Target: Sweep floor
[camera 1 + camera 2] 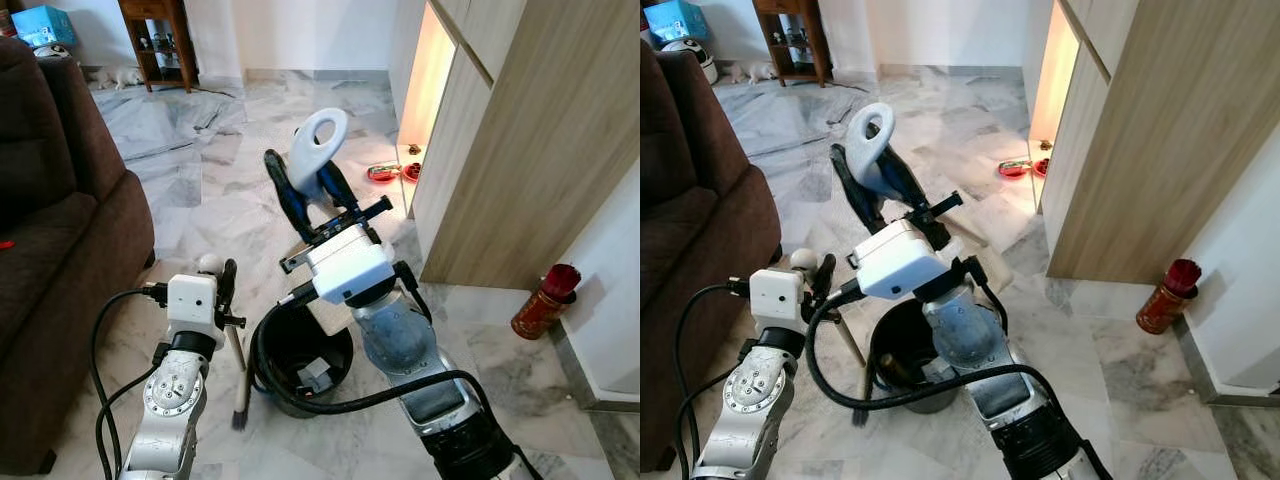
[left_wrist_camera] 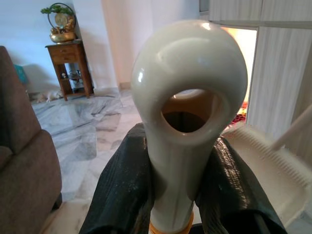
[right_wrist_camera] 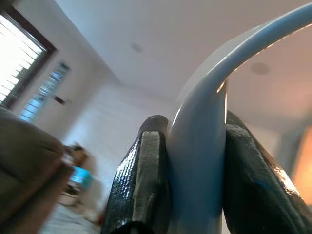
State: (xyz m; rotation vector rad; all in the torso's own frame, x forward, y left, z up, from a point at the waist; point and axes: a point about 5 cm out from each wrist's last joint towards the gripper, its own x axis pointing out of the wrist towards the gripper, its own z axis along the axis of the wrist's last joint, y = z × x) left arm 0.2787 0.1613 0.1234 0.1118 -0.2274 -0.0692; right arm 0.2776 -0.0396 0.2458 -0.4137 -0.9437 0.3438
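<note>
Marble floor [image 1: 250,150] between brown sofa [image 1: 60,250] and wooden cabinet [image 1: 520,150]; both tools already held.
Black bin [image 1: 300,360] is seen on the floor between the arms, close under the right arm. Right end effector [image 1: 310,185] is clamped on the white dustpan handle [image 1: 318,140], its looped end raised up and forward. Left end effector [image 2: 183,195] is clamped on the broom handle [image 2: 187,107] just below its looped cream top; the shaft runs steeply down from it, bristles [image 1: 240,415] on the floor just left of the bin. Long axis judged near vertical, so the sweep turns on the left arm; open floor lies ahead. Red bowls [image 1: 385,173] sit by the cabinet.
</note>
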